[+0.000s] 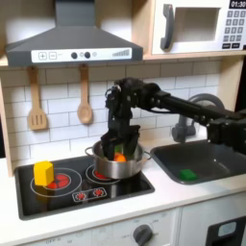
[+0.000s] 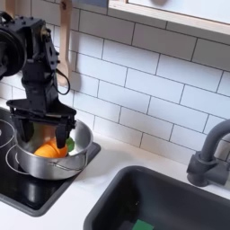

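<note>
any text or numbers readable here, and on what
Microwave display, at the top right of the first exterior view: light digits, 01:30.
Microwave keypad: button marks too small to read.
Range hood control strip: small symbols, unreadable.
Second exterior view: no text.

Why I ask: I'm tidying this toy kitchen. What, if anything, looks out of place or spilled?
Nothing is spilled or damaged. Two oddities: a yellow block sits directly on the left burner, and a small green item lies in the sink. The gripper reaches into the metal pot holding an orange piece.
</note>
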